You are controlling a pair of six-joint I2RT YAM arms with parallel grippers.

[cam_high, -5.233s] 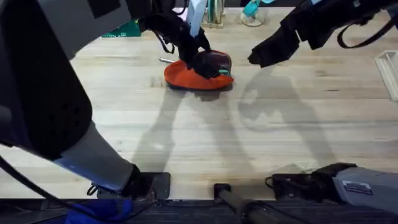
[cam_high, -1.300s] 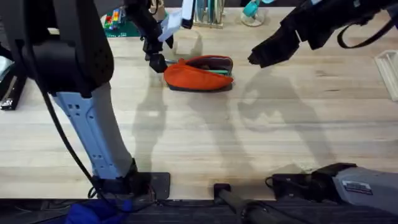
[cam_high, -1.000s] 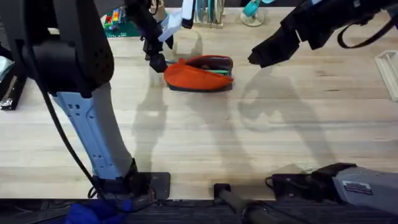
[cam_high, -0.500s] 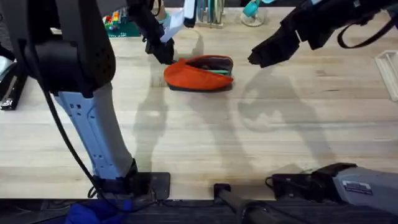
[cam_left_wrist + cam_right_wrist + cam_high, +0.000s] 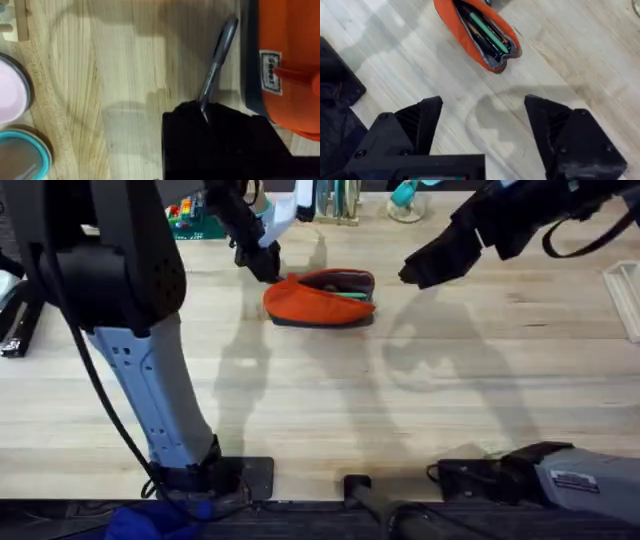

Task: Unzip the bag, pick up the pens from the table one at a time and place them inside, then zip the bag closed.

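On the table [image 5: 330, 400], the left gripper [image 5: 262, 263] pinches a grey pen [image 5: 216, 65] just left of the bag [image 5: 318, 299], which gapes unzipped with a green pen [image 5: 489, 33] inside; right gripper [image 5: 482, 127] hovers spread, well apart

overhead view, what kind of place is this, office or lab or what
Probably a robot lab workbench: two arms are mounted at a wooden plank table, with an orange pencil pouch and desk clutter along the far edge.

Right gripper [image 5: 482, 132] with its black fingers [image 5: 412, 127] spread wide, hanging above the pale wooden worktop [image 5: 570, 65], orange bag [image 5: 455, 27] lying unzipped farther off — a green pen [image 5: 489, 31] and dark pens inside
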